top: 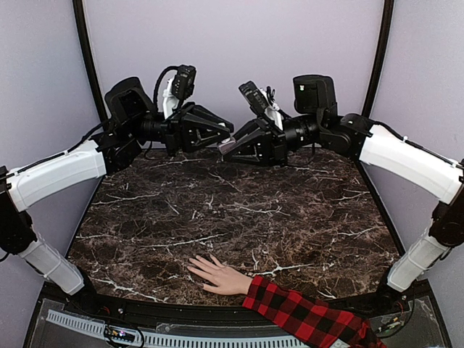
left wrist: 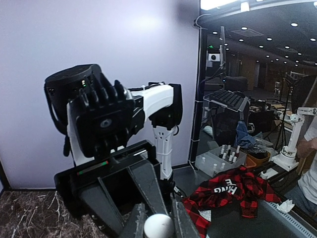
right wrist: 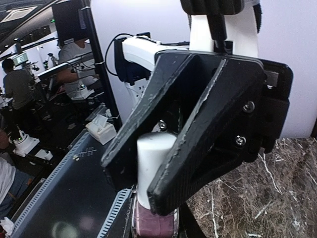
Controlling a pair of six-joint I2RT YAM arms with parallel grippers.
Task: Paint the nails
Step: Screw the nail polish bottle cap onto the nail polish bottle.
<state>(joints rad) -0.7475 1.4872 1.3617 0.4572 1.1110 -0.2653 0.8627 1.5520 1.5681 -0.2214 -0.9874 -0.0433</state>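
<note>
Pink polish bottle (right wrist: 153,221) pinched in right claw (top: 227,148), left claw (left wrist: 158,224) clamped on its white cap (right wrist: 151,158), pale hand (top: 216,274) on table (top: 304,217)

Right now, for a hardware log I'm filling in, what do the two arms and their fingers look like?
The left arm and right arm have white link shells and black joints. A black cable loops over the left arm's wrist. The fingers are matte black, wedge-shaped, with silver screws.
</note>
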